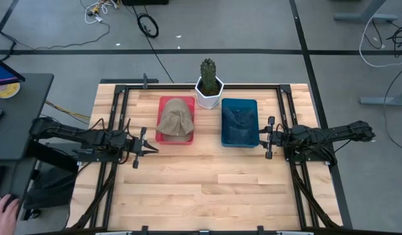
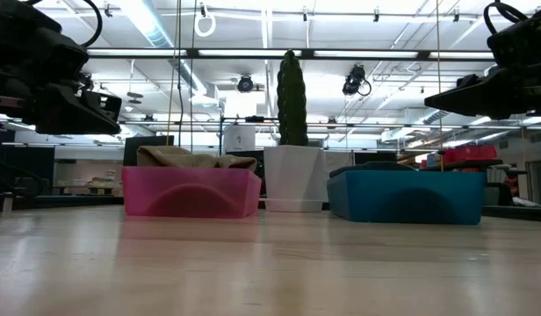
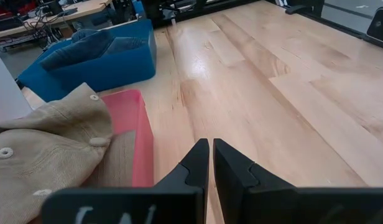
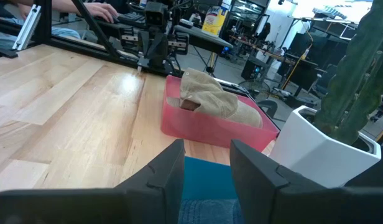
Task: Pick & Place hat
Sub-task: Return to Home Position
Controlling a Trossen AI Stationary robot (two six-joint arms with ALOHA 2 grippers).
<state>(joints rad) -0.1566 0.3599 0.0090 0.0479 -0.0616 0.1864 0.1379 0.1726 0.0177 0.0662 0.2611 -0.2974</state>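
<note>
A tan corduroy hat (image 1: 175,119) lies crumpled in a red bin (image 1: 175,140) at the far middle of the table, spilling over its rim (image 3: 126,118). To its right stands a blue bin (image 1: 226,104) with dark blue cloth (image 1: 240,122) in it. My left gripper (image 1: 154,149) hovers shut just off the red bin's near left corner; in the left wrist view (image 3: 211,155) the hat (image 3: 48,149) lies beside it. My right gripper (image 1: 265,137) stands open at the blue bin's right side, pointing left over its edge (image 4: 207,165).
A cactus in a white pot (image 1: 209,85) stands behind and between the two bins. The near half of the wooden table (image 1: 207,189) is bare planks. A black frame (image 1: 116,91) runs round the table. A person's hand (image 1: 4,210) rests at the lower left, off the table.
</note>
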